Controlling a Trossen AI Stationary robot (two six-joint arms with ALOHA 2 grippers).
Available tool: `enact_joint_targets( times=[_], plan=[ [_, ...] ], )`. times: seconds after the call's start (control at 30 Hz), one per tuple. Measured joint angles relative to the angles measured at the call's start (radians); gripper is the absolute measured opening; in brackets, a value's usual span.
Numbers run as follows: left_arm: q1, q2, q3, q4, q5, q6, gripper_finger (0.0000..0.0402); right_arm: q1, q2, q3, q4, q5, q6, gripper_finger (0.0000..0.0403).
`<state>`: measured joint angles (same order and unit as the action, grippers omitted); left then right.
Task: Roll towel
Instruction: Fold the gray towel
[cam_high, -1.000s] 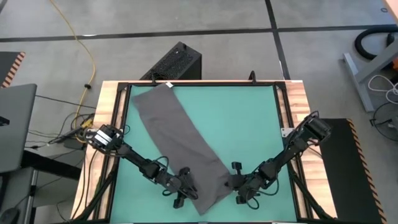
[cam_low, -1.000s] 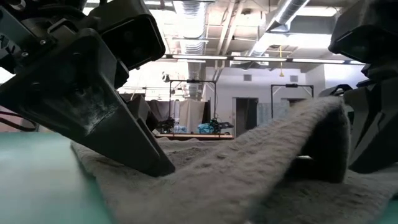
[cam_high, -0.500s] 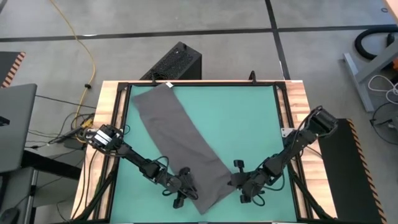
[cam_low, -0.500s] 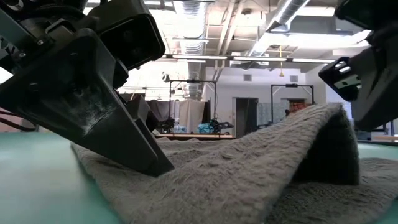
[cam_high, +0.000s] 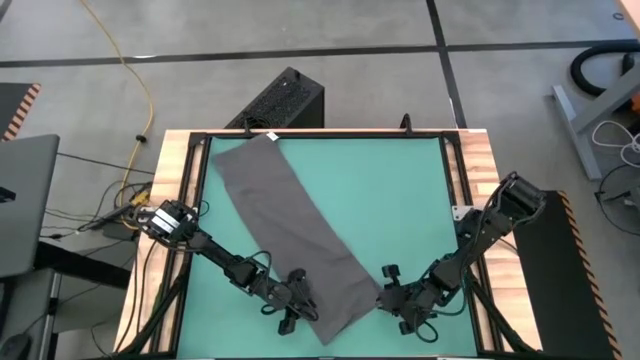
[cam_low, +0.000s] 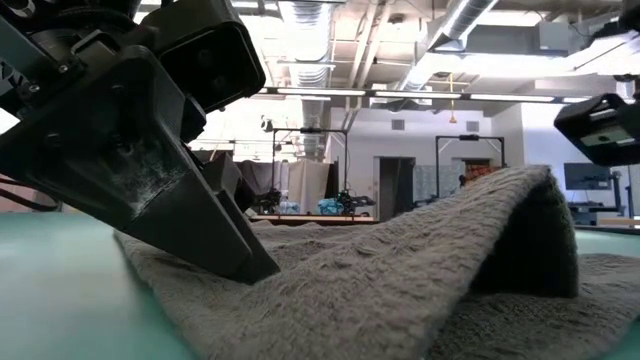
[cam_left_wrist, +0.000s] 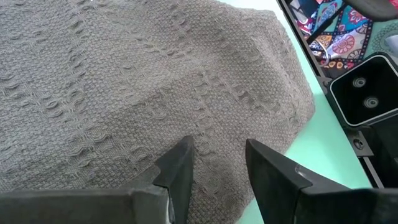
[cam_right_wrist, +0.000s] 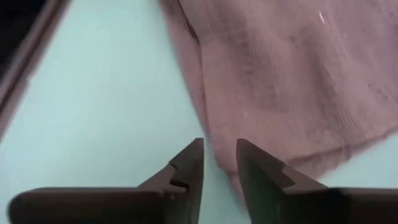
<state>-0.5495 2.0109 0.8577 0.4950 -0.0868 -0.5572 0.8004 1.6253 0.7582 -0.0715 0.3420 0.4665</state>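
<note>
Since a second ago the right gripper has backed away from the plain dark grey soft cloth towel, letting go of its edge; its fingers now stand slightly apart over bare green table mat, just beside the cloth. Opposite, the left gripper rests on the towel's near end, fingers apart. That towel lies diagonally across the mat, its near end humped.

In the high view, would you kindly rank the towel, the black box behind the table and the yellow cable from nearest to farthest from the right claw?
1. Towel, just left of the right claw.
2. Black box, beyond the table's far edge.
3. Yellow cable, far left on the floor.
</note>
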Motion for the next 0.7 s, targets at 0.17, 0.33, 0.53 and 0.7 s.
enact_joint_targets(
  times=[0.17, 0.33, 0.53, 0.7],
  plan=[
    [0.000, 0.000, 0.000, 0.000, 0.000, 0.003, 0.0137, 0.003, 0.000, 0.000, -0.017, 0.001, 0.001, 0.0160],
    [0.000, 0.000, 0.000, 0.000, 0.000, 0.003, 0.0137, -0.003, 0.000, 0.000, -0.018, 0.001, 0.003, 0.0175],
    [0.000, 0.000, -0.001, 0.001, 0.000, 0.003, 0.0137, -0.007, 0.051, 0.000, 0.008, -0.002, -0.018, 0.0170],
    [0.000, 0.000, -0.001, 0.001, 0.001, 0.003, 0.0137, -0.010, 0.088, 0.005, 0.021, -0.011, -0.023, 0.0151]
  ],
)
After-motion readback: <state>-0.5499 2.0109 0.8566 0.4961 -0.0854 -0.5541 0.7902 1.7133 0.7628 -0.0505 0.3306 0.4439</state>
